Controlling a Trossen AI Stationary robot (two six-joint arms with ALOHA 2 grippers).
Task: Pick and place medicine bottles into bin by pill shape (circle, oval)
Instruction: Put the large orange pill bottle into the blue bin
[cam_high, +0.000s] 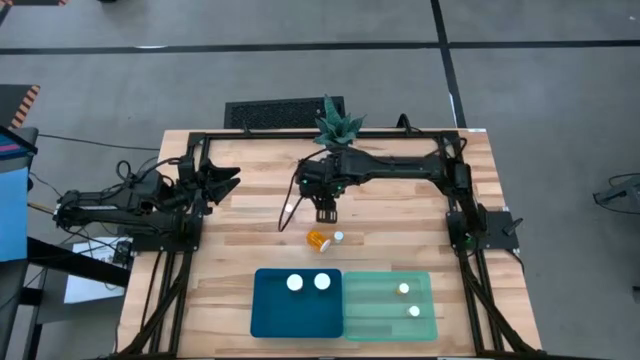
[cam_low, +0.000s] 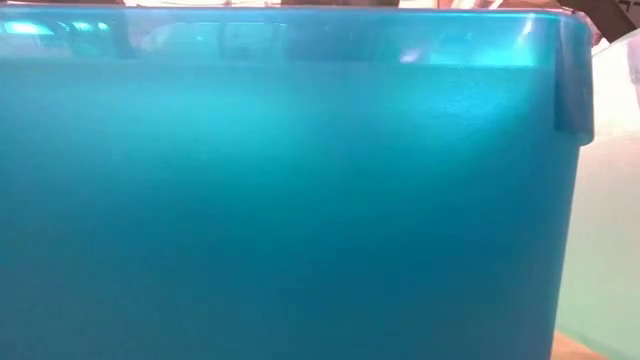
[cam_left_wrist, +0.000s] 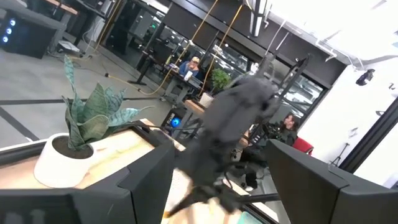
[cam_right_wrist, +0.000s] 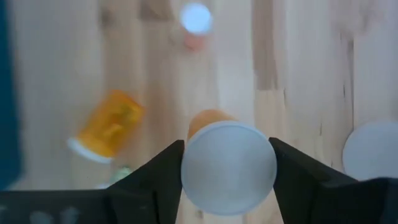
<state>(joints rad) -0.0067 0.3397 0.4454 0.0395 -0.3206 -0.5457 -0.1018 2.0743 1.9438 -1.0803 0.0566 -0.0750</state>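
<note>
No brand, label or writing could be read on any item.

Medicine bottles: two white-capped bottles (cam_high: 308, 283) were held in the dark blue tray (cam_high: 268, 312) at lower centre; two (cam_high: 408, 300) in the mint green tray (cam_high: 428, 322) to its right. One amber bottle (cam_high: 318, 240) lay on its side at mid-table, a small capped bottle (cam_high: 339, 237) just beside it.

Right gripper (cam_right_wrist: 228, 169): clenched on a white-capped amber bottle (cam_right_wrist: 227, 167), above mid-table.

Left gripper (cam_high: 228, 181): parked at the table's left edge; fingers part open.

Potted plant (cam_high: 336, 124): one, at the top edge.
</note>
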